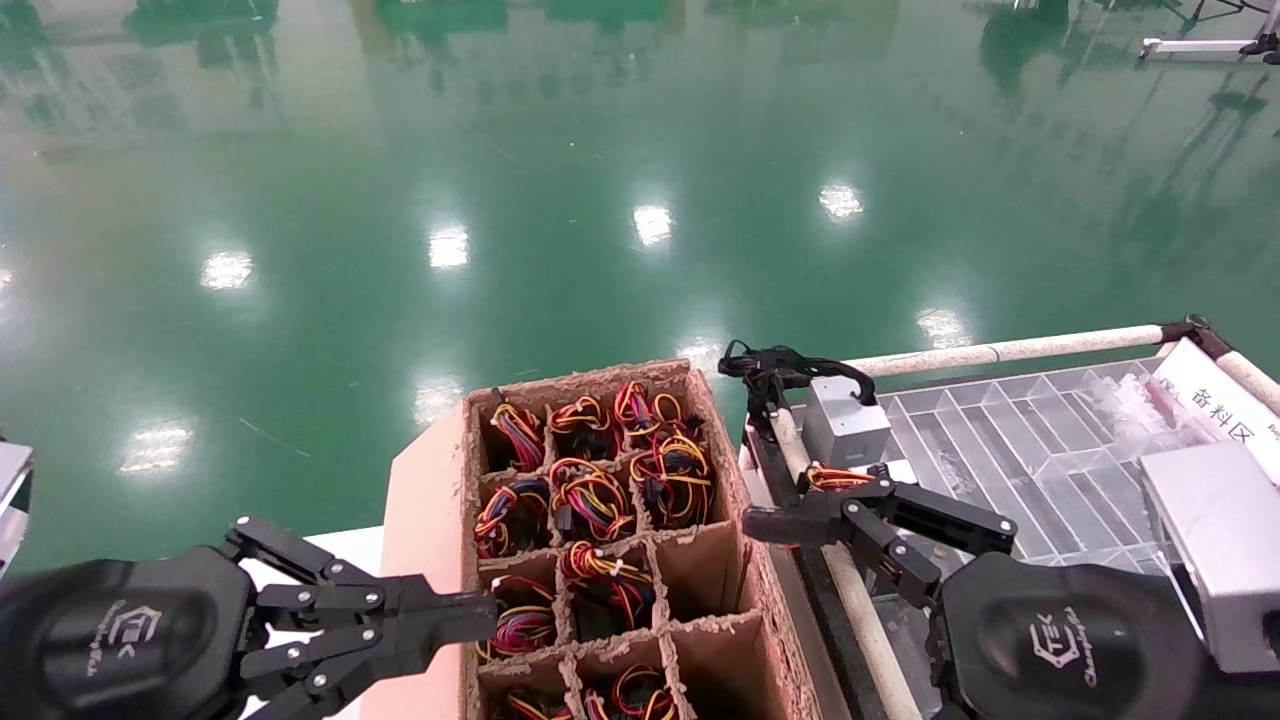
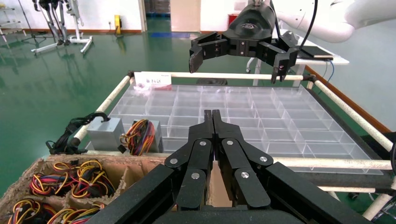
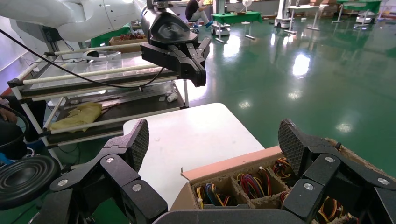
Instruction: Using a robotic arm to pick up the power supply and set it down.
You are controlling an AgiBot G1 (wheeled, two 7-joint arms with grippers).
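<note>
Power supply (image 1: 1215,560) on tray (image 1: 1010,440), apparently just released; right hand (image 1: 800,500) open above, left hand (image 1: 470,612) closed. Next: reach into carton (image 1: 600,520).

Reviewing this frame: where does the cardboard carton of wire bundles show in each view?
Head view: carton bottom centre, between the two arms.
Left wrist view: carton beside that hand's linkage, in front of the clear tray.
Right wrist view: carton framed between the open right hand fingers.
Shared landmark: the shut left hand.
</note>
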